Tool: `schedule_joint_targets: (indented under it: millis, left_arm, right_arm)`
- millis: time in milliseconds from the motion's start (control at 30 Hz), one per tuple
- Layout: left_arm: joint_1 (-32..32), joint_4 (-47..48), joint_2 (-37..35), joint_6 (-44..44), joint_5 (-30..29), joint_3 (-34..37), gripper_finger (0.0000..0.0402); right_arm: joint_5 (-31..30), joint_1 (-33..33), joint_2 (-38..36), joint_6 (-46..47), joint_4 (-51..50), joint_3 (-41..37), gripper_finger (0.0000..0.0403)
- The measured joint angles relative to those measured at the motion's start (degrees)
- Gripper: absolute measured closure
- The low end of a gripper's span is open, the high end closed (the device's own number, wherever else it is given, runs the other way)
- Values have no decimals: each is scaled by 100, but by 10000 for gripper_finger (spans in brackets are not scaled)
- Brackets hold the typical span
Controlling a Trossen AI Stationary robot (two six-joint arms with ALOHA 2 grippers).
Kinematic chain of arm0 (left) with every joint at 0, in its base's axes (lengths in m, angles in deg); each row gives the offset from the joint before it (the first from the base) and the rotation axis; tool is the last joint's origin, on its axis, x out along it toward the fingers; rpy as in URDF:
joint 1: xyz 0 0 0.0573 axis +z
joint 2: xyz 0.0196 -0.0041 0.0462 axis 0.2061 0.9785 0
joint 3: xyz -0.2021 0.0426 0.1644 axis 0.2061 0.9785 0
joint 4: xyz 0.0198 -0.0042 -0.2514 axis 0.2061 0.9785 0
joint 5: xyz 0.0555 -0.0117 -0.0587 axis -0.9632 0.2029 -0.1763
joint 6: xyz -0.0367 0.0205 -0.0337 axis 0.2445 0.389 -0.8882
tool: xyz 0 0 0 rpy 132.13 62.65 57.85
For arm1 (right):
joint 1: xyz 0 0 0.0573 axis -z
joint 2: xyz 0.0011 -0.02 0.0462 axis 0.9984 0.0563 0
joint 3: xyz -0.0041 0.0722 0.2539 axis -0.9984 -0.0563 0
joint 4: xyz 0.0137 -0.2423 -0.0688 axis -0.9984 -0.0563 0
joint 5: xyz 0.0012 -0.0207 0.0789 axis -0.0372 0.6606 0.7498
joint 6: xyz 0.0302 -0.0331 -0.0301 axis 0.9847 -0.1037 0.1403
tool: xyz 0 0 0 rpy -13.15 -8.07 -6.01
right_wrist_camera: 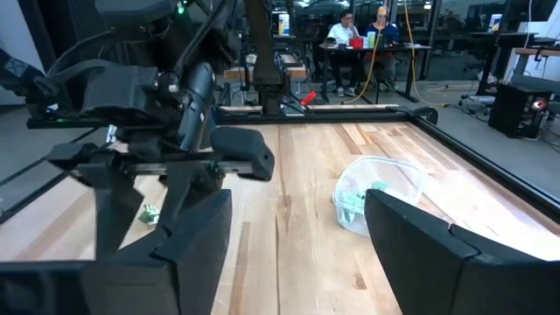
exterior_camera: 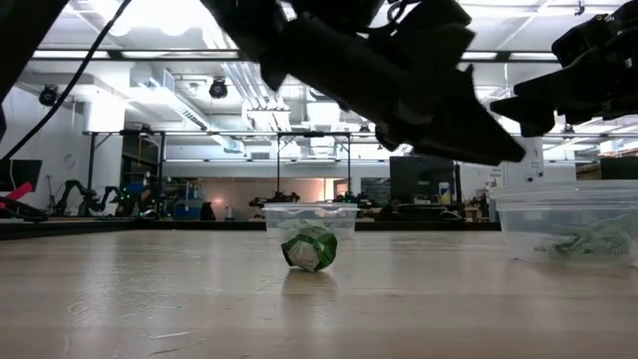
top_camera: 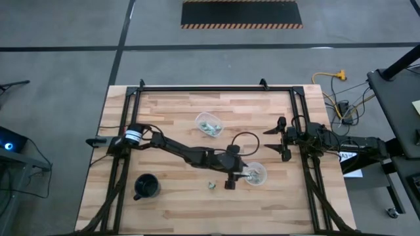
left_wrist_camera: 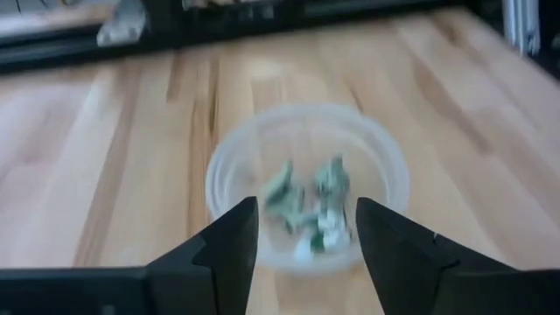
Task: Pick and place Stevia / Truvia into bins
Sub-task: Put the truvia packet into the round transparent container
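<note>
1. Left gripper stretched out to lower centre of the high view, just left of the near clear cup; fingers parted with a clear gap in the left wrist view, nothing between them.
2. Directly beyond those fingers, near cup at frame centre, holding several green-and-white packets at its bottom.
3. Same cup at far right of the low view, packets heaped inside.
4. Second clear cup at upper centre of the high view, also with packets in it; seen mid-frame in the low view, farther back.
5. One loose packet, crumpled, on the bare wood at lower centre, left of the left gripper and apart from both cups; front and centre in the low view.
6. Right gripper waiting at right of centre near the table's right edge, above the wood, fingers spread wide and empty.
7. Black mug at lower left of the wooden table, well apart from the cups.
</note>
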Motion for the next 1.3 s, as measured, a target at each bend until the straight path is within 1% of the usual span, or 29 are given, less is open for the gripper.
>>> schedule_joint_targets:
  millis: [133, 267, 400, 467, 567, 633, 700, 800, 867, 1067, 1300]
  left_arm:
    - [-22, 1093, -266, 4, -13, -102, 223]
    - [-151, 1868, -492, -11, -2, -132, 223]
    - [-294, 2282, -802, -539, 12, -120, 223]
    - [-361, 2658, -935, -865, 18, -124, 223]
    - [-463, 2818, -1117, -1454, 16, -110, 223]
    - [-557, 2939, -1217, -1634, 8, -108, 223]
    - [-683, 3226, -1240, -1629, 81, -108, 223]
    - [-856, 3675, -1236, -1603, 339, -121, 223]
    - [-943, 3781, -1246, -1639, 400, -109, 223]
    - [-1087, 4176, -1255, -1639, 385, -89, 223]
    - [-1031, 4402, -1229, -1633, 264, -77, 223]
  right_arm:
    - [0, -1, 0, 0, 0, 0, 147]
    - [0, 0, -2, 0, 0, 0, 148]
    - [-8, 0, 0, 0, 0, 2, 152]
    - [8, -2, 3, -2, -2, 2, 153]
    - [7, -2, 0, 0, -2, 2, 154]
    - [-6, 0, 0, 0, 0, 2, 153]
    - [4, -2, 2, -2, -4, 2, 150]
    - [3, -2, 2, 0, -2, 2, 147]
    - [2, 0, 0, 0, -2, 2, 147]
    - [2, 0, 0, -2, -2, 2, 152]
    - [0, 0, 0, -2, -2, 2, 151]
